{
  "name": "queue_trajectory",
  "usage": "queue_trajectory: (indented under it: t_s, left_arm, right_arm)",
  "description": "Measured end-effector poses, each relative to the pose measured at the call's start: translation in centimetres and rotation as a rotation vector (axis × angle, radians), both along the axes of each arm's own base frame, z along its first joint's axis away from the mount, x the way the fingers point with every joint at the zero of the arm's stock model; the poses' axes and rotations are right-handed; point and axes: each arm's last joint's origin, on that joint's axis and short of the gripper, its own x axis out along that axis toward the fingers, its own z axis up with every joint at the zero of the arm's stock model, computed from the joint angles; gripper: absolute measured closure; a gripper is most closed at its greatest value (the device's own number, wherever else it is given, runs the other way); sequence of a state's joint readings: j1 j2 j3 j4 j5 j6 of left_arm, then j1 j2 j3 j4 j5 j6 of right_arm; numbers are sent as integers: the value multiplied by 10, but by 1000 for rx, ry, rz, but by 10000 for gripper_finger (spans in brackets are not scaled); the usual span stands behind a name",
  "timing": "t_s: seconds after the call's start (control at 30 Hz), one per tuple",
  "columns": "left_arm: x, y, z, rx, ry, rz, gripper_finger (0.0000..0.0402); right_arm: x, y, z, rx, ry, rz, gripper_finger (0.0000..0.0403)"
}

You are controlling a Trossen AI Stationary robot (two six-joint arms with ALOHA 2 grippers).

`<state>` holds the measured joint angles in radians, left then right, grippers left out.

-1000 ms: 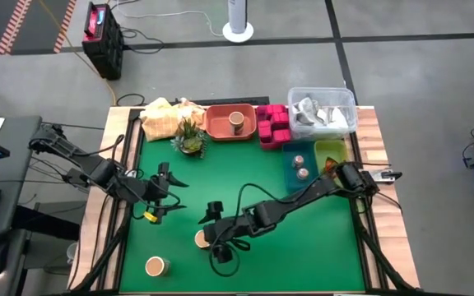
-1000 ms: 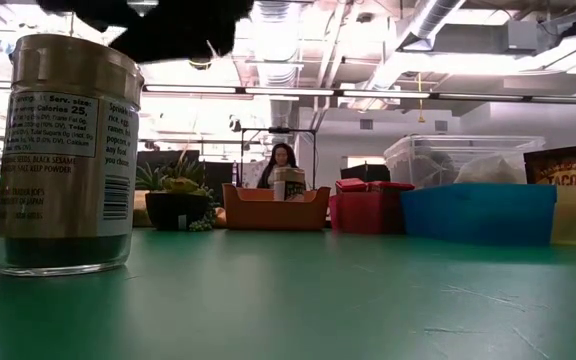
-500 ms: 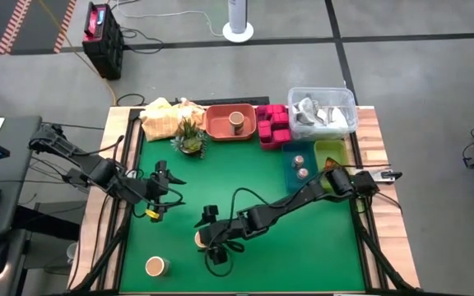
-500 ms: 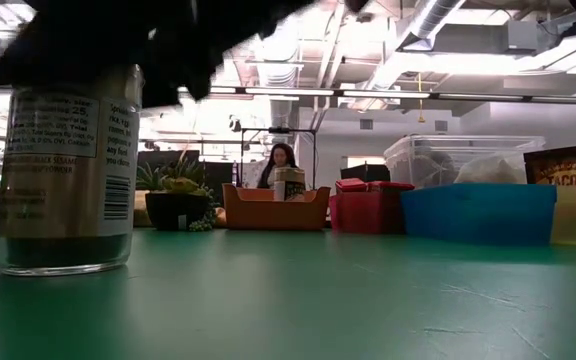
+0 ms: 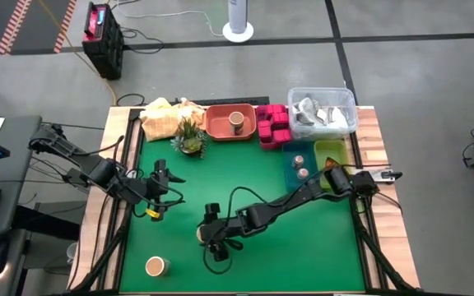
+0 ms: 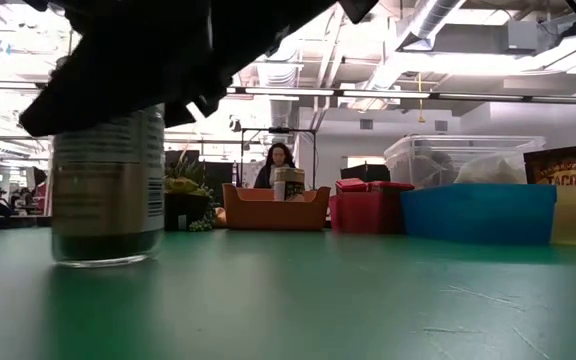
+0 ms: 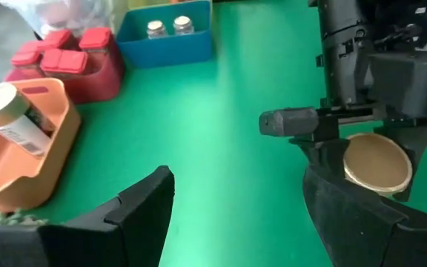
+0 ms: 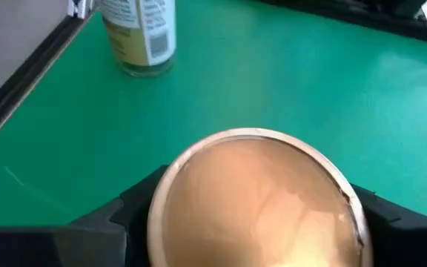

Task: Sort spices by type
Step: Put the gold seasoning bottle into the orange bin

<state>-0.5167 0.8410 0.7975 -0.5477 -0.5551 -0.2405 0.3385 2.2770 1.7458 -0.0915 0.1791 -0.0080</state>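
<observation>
- Green mat (image 5: 245,181) covers the table; both arms reach over it.
- Right gripper (image 5: 210,236) sits low at the mat's front-centre, fingers on either side of a tan-lidded spice jar (image 8: 254,196). Right wrist view shows the jar's round lid filling the gap between the dark fingers; the jaws look closed on it.
- Low view: that jar (image 6: 108,185) stands upright on the mat, its top hidden under the dark gripper.
- Left gripper (image 5: 162,191) hovers over the mat's left-centre, jaws apart, nothing between them.
- Second tan jar (image 5: 155,265) stands alone near the front-left corner, apart from both grippers.
- Third tan jar (image 5: 236,122) is in the orange tray (image 5: 220,130) at the back.
- A magenta bin of red-lidded containers sits just right of that tray.
- Two small jars (image 5: 300,167) stand in the blue tray (image 5: 290,178).
</observation>
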Motion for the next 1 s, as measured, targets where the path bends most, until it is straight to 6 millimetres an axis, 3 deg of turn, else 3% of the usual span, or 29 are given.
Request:
queue_trajectory:
  t_s: [0.27,0.43,0.6,0.8,1.0]
  left_arm:
    - [3,0,-1,89,-21,-3,116]
    - [8,3,-22,165,-38,12,116]
    - [11,12,-42,193,-48,45,116]
    - [8,25,-68,167,-47,43,116]
    - [-1,31,-79,118,-61,53,116]
  right_arm:
    - [-11,-34,35,-41,83,-61,108]
    - [-23,-66,59,-166,140,-157,108]
    - [-26,-111,81,-212,131,-240,108]
    - [-23,-176,86,-252,121,-337,108]
    - [-22,-231,93,-260,53,-397,108]
